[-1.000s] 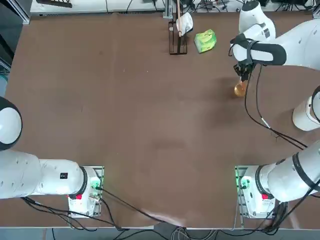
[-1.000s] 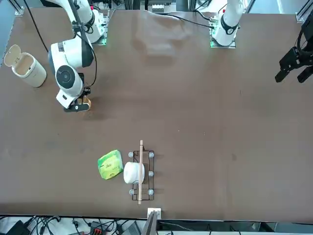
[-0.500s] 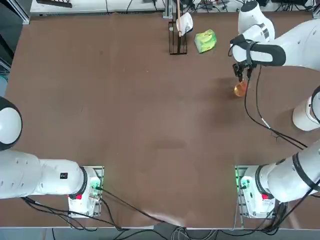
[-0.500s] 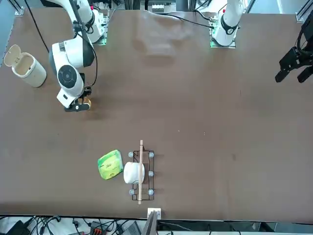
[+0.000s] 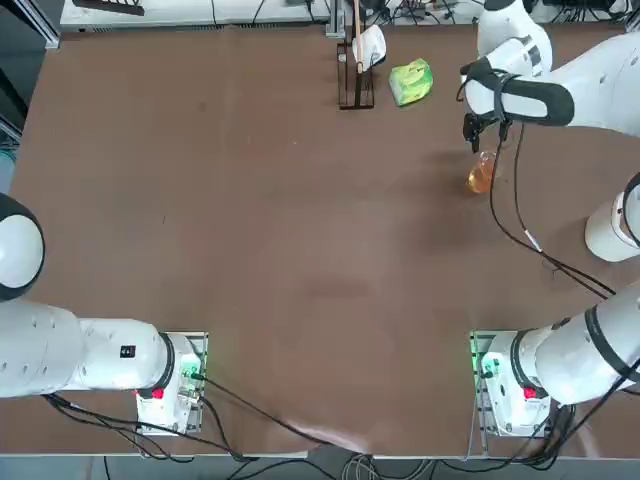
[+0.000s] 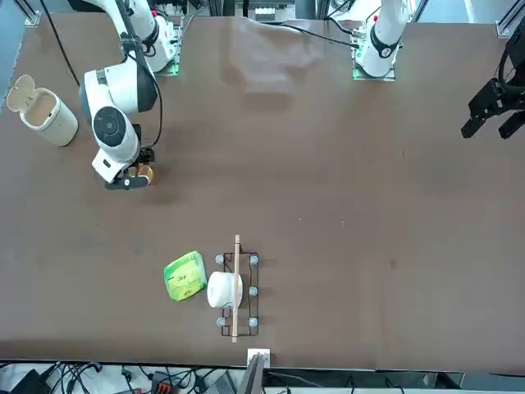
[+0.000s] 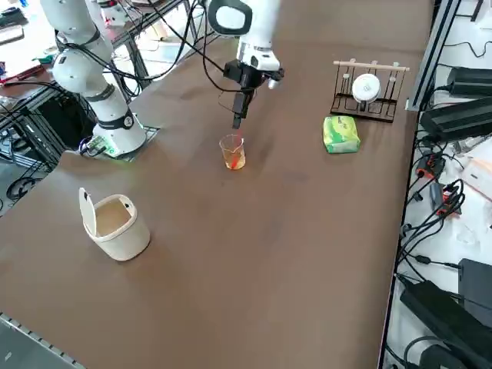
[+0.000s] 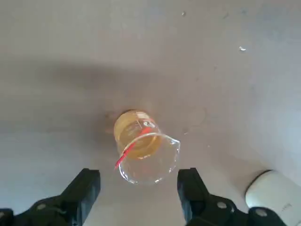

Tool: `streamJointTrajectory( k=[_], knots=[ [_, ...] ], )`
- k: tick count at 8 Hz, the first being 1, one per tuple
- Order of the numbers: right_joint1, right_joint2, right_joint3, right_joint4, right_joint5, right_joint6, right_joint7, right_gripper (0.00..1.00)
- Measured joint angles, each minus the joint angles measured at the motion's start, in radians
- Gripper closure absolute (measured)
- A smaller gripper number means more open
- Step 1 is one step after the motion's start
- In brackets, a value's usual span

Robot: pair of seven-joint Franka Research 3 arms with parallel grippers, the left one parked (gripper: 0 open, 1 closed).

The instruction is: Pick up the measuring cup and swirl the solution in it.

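You're looking at the small clear glass measuring cup [image 8: 143, 150] standing upright on the brown table [image 5: 300, 250], over on the right side past the middle, with the orange-amber solution [image 8: 134, 136] pooling in its bottom. Nothing is touching it. Just beyond and above it the right gripper [image 8: 141, 188] is hovering with its black fingers [image 8: 84, 190] spread wide, empty, one to each side of the cup and clear of the glass. So either the swirl is already done and the cup set down, or the pick is yet to come; can't tell which. Farther back, the green lumpy pack [image 5: 411, 80] and the wire rack [image 5: 352, 75] are sitting untouched.
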Motion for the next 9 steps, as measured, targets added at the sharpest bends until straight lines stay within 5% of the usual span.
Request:
streamJointTrajectory(
  k=[4,9],
  knots=[
    [-0.012,-0.033,-0.006,0.193,0.140,-0.155,-0.127,0.00],
    [-0.131,-0.073,-0.020,0.488,0.241,-0.422,-0.309,0.00]
  ],
)
